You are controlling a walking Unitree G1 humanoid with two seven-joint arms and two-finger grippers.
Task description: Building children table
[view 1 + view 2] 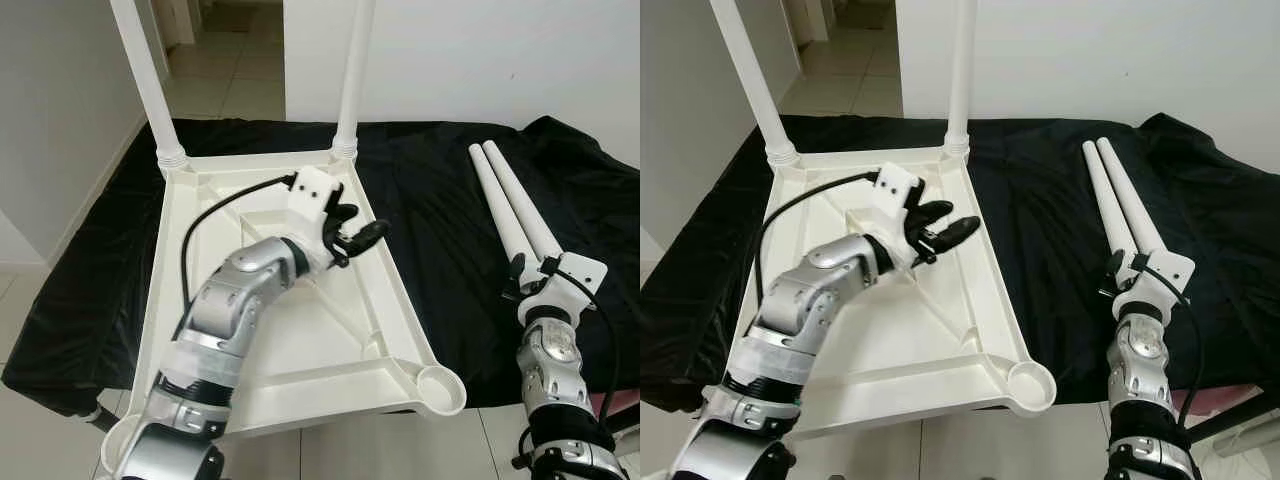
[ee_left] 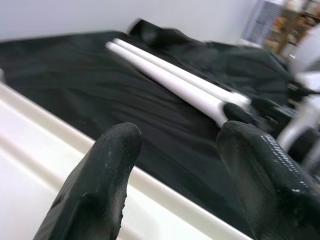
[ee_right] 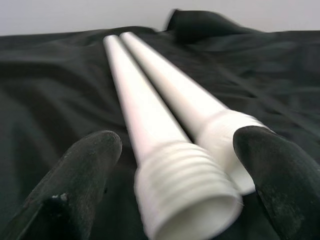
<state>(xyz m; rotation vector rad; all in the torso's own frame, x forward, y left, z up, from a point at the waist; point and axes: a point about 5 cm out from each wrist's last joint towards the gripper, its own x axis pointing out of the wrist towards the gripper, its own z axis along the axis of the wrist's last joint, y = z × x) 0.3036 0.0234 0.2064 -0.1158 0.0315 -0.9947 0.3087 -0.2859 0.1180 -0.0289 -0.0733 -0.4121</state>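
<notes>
Your white tabletop (image 1: 270, 330) lay upside down on the black cloth (image 1: 440, 220) over the worktop, with two legs (image 1: 352, 80) already standing upright in its far corner sockets. Your left tool (image 1: 352, 232) hovered over the tabletop's right rim, fingers spread, holding nothing. Your right tool (image 3: 170, 165) sat with fingers wide either side of the threaded ends of two loose legs (image 1: 1120, 205), not gripping them.
</notes>
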